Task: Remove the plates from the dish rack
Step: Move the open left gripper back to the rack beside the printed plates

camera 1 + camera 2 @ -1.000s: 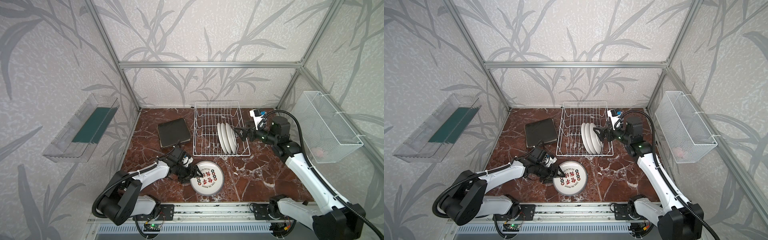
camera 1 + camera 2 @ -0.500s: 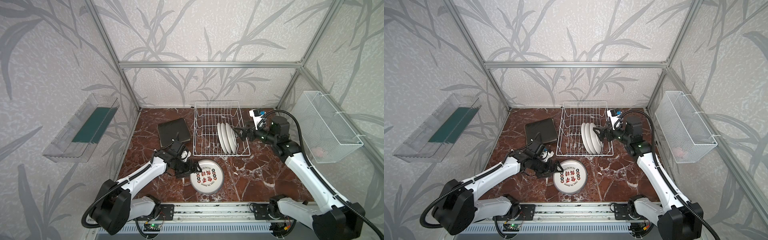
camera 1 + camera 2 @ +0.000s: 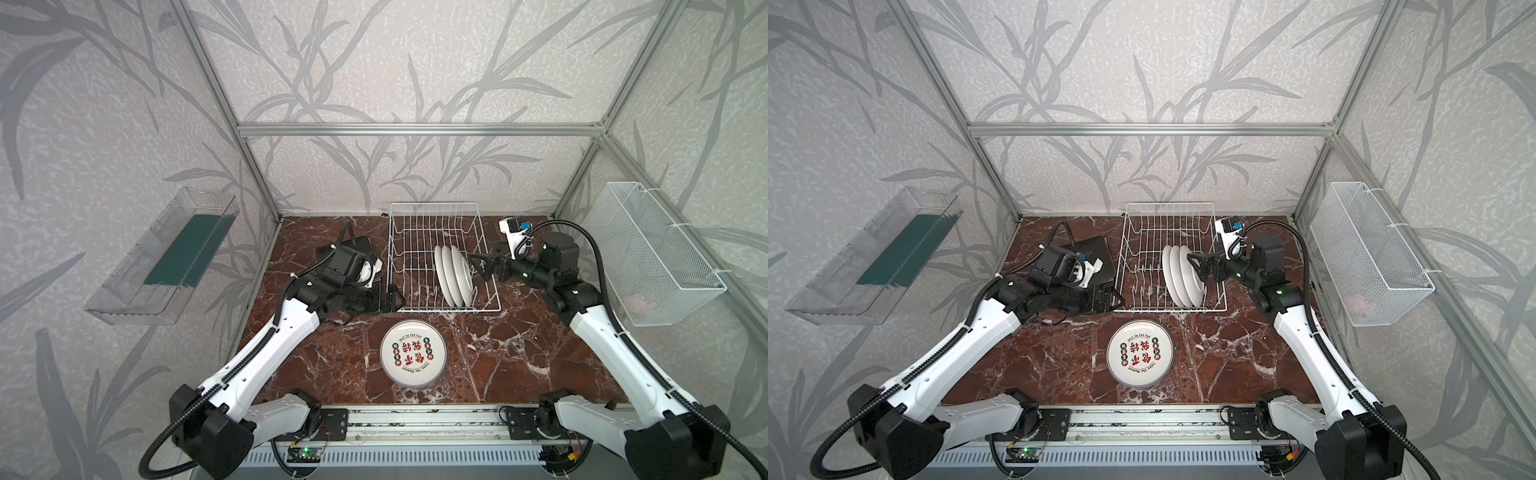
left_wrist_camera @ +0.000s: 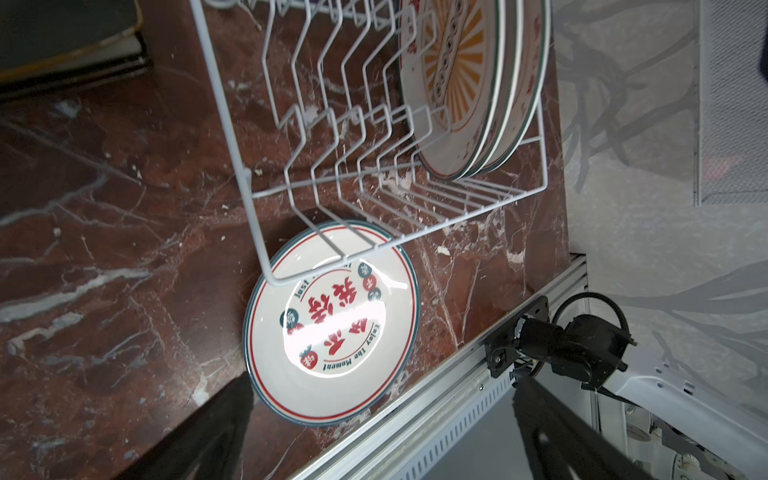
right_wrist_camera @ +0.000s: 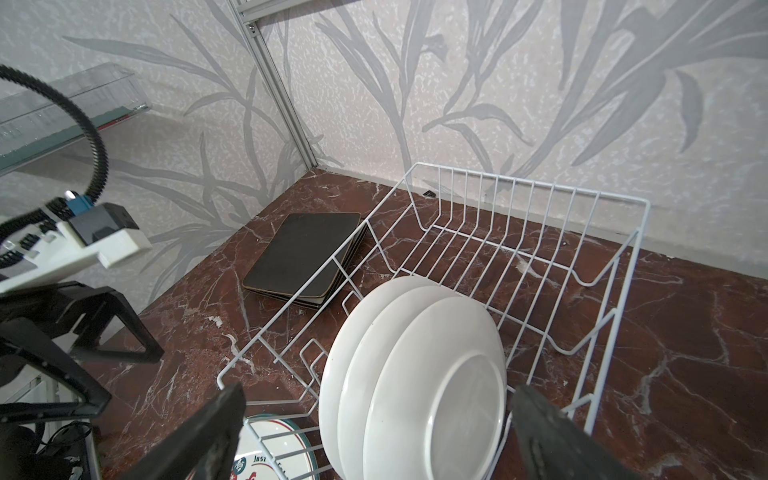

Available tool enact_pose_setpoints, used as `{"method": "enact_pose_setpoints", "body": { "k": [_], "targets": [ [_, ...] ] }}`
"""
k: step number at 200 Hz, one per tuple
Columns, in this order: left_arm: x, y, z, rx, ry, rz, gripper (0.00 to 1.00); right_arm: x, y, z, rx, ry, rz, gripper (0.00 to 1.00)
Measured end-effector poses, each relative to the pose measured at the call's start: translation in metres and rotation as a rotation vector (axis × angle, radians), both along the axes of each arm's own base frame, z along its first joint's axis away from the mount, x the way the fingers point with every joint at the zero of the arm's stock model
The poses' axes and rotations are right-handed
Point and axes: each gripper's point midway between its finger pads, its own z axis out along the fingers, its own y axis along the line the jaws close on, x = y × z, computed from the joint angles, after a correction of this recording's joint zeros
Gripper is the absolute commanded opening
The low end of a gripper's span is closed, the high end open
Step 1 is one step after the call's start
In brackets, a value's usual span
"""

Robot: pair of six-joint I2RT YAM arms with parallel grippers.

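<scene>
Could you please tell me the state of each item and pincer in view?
dish rack: standing on the table, partly loaded
three round plates: upright on edge in the rack
loose round plate: flat on the table, face up
square plates: stacked black side up beside the rack
left pincer: open, empty
right pincer: open beside the racked plates, gripping nothing

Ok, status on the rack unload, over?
Left gripper open, empty, at dish rack's front-left corner. Right gripper open, beside racked plates, three upright. One round plate flat on table. Nothing blocking.
</scene>
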Motion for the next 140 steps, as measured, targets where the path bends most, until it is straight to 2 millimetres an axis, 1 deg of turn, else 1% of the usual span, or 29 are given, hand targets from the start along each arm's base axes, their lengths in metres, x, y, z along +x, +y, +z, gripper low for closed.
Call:
{"method": "enact_pose_setpoints", "body": {
  "k": [17, 32, 60, 89, 112, 140],
  "targets": [
    [0.012, -0.006, 0.011, -0.018, -0.044, -0.001, 0.96, 0.001, -0.001, 0.0, 0.0, 0.002, -0.009, 0.99],
    [0.023, -0.012, 0.013, -0.031, -0.06, -0.002, 0.93, 0.002, -0.002, 0.0, 0.0, 0.004, -0.019, 0.99],
    [0.049, -0.029, 0.002, -0.037, -0.052, -0.011, 0.85, 0.004, -0.004, -0.003, 0.005, 0.012, -0.034, 0.99],
    [0.078, -0.048, -0.008, -0.058, -0.046, -0.02, 0.76, 0.008, -0.004, -0.016, 0.007, 0.051, -0.049, 0.99],
    [0.098, -0.064, -0.014, -0.087, -0.042, -0.03, 0.73, 0.012, -0.004, -0.024, 0.006, 0.077, -0.058, 0.99],
    [0.118, -0.081, -0.02, -0.112, -0.033, -0.046, 0.68, 0.014, -0.006, -0.025, 0.004, 0.078, -0.073, 0.99]
  ]
}}
